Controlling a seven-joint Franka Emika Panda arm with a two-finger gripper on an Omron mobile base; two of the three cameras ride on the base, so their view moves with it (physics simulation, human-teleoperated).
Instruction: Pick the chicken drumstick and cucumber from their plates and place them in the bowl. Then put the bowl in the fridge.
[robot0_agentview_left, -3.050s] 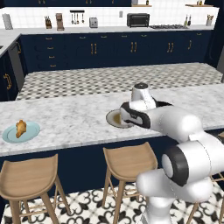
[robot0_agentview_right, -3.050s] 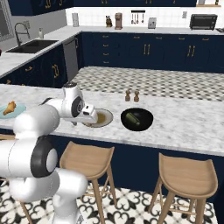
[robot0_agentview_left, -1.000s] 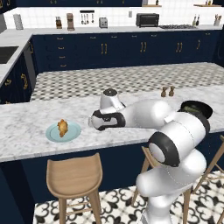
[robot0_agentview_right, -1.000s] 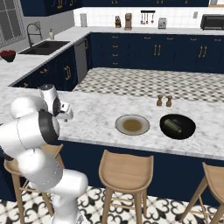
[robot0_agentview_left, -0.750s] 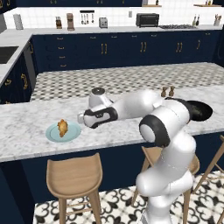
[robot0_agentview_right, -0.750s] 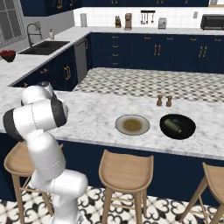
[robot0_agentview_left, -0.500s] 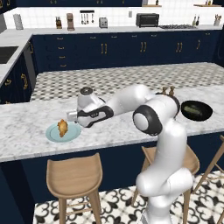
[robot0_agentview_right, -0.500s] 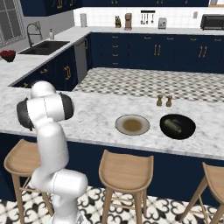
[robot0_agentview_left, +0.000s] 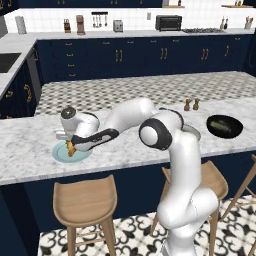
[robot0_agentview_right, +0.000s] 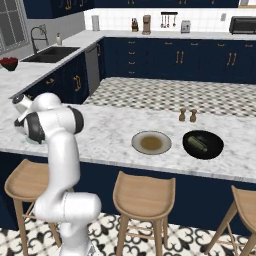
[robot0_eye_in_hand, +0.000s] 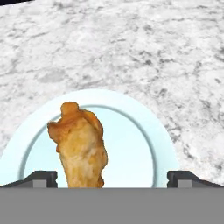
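Note:
The chicken drumstick (robot0_eye_in_hand: 81, 148) lies golden-brown on the pale blue plate (robot0_eye_in_hand: 131, 144) at the left of the island counter. My gripper (robot0_eye_in_hand: 113, 179) hangs open just above it, fingertips (robot0_eye_in_hand: 41, 178) wide apart with the meat between them, nearer the left one. From the left base view the gripper (robot0_agentview_left: 73, 145) hovers over the drumstick (robot0_agentview_left: 69, 149) and the blue plate (robot0_agentview_left: 60, 152). The cucumber (robot0_agentview_right: 198, 144) lies in the black bowl (robot0_agentview_right: 215, 150), also at the counter's right (robot0_agentview_left: 224, 126). The grey-beige plate (robot0_agentview_right: 151, 142) sits bare beside the bowl. The fridge is out of view.
Salt and pepper shakers (robot0_agentview_left: 191, 105) stand behind the bowl. Wooden stools (robot0_agentview_left: 85, 202) line the counter's near side. A sink (robot0_agentview_right: 47, 53) and navy cabinets lie beyond the island. Bare marble (robot0_eye_in_hand: 144, 48) surrounds the blue plate.
The arm has swung left across the counter and stretched out to the blue plate, bringing the open gripper over the drumstick. The bowl and the plates have not moved.

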